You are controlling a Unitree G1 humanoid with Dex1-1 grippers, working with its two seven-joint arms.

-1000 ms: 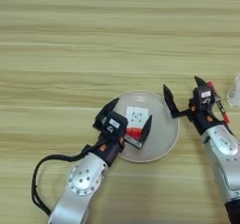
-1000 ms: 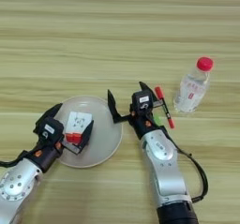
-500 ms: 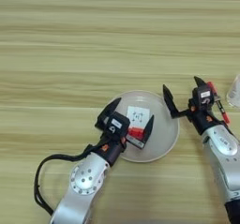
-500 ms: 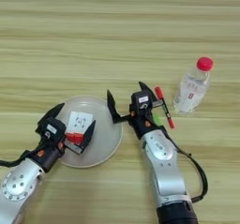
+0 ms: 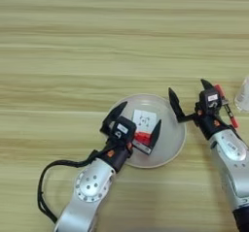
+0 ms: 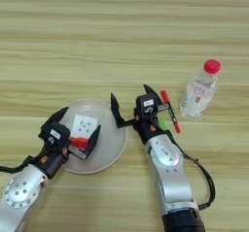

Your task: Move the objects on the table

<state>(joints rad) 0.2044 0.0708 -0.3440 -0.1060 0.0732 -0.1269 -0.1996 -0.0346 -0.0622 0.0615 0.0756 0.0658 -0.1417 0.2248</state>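
one cube [image 5: 143, 124], one plate [image 5: 171, 140], one pen [image 6: 168, 110]

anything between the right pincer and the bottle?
Yes. In the right eye view the pen lies on the table between the right pincer and the bottle, with a bit of green beside the wrist.

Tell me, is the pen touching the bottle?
Apart. The right eye view shows bare table between the pen and the bottle.
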